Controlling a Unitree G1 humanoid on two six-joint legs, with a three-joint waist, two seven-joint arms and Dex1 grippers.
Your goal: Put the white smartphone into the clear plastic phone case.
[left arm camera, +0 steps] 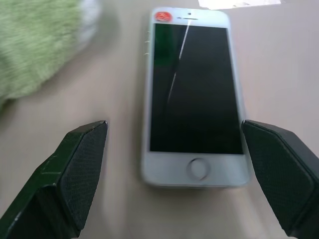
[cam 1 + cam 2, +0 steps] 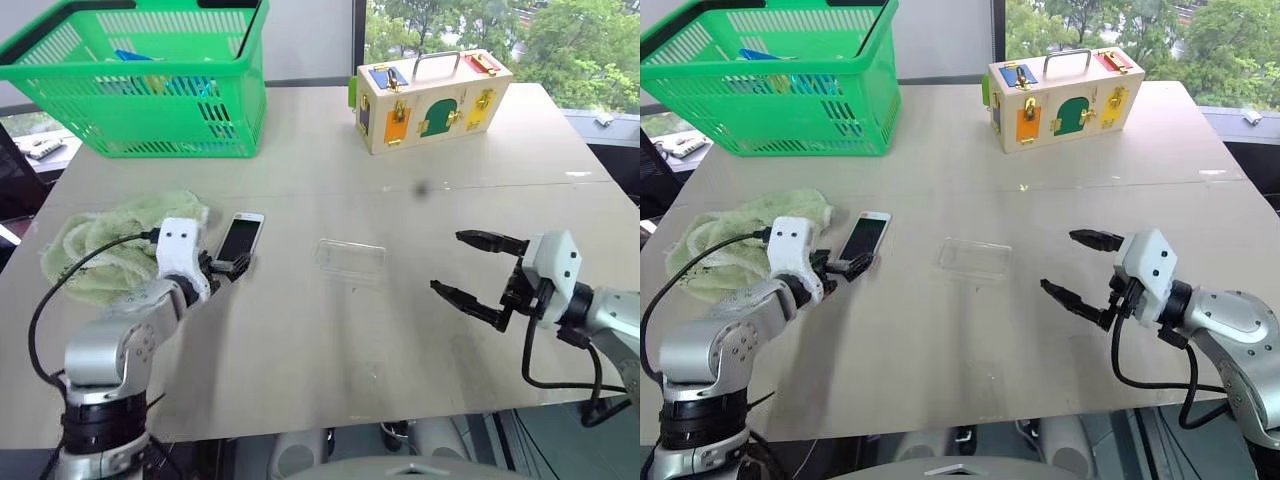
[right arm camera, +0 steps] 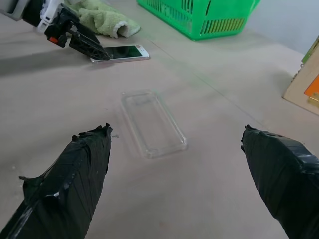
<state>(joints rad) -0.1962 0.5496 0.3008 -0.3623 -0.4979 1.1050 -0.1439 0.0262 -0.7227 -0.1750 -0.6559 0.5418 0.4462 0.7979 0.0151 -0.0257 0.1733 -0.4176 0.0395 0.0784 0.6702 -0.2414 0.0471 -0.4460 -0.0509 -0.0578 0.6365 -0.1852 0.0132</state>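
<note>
towel (image 2: pixel 100 240): green terry, crumpled, far left on table.
L gripper (image 1: pixel 174 164): jaws wide, flanking phone's home-button end, empty.
white smartphone (image 2: pixel 240 240): flat, black glass, red sticker at top, no legible text.
clear plastic phone case (image 2: pixel 350 259): mid-table, thin rimmed shell, empty.
R gripper (image 2: pixel 478 268): jaws wide, empty.

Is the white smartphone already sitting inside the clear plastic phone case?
No, the white smartphone lies flat on the table, apart from the empty clear plastic phone case.
</note>
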